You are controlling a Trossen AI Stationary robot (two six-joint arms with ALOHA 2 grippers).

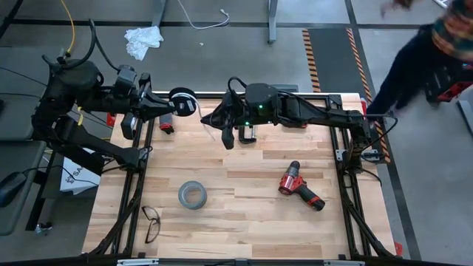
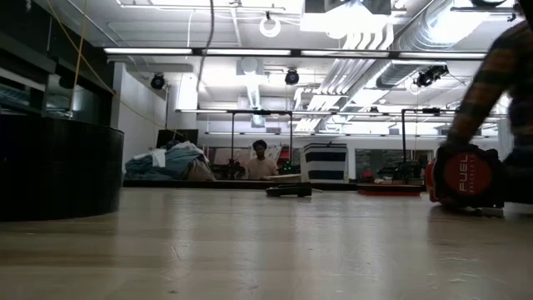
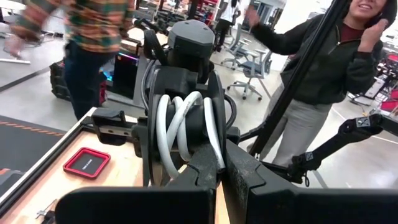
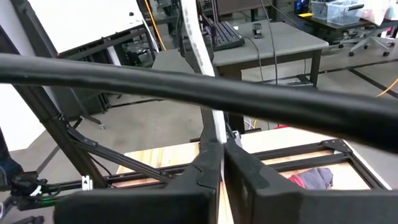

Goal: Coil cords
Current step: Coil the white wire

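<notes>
I take the wooden table (image 1: 244, 222) as my landmark and work down in size. My left arm reaches in over its far left corner, my right arm stretches along its far edge from the right side toward that same corner. On the tabletop lie a red cordless drill (image 1: 301, 190) right of centre, a grey tape roll (image 1: 192, 194) near the middle, and a pair of glasses (image 1: 151, 222) toward the near left corner. The black spool (image 1: 182, 101) hangs at the table's far left corner, pinched in my left gripper (image 1: 166, 106), whose fingers are pressed together on it; the left wrist view shows white turns already wrapped round the spool's core. The free run of white cord (image 1: 209, 124) trails from the spool toward the table's middle, and my right gripper (image 4: 222, 149) has its fingers pressed together on it, with the cord's long axis rising straight out from between them. As I judge it, the right arm is the nearer one to the loose end, so the next wrap depends on carrying that end round the spool, which sits just toward the left corner from it. The right wrist view shows that pinch; the high view shows it too, and the low view shows neither gripper.
</notes>
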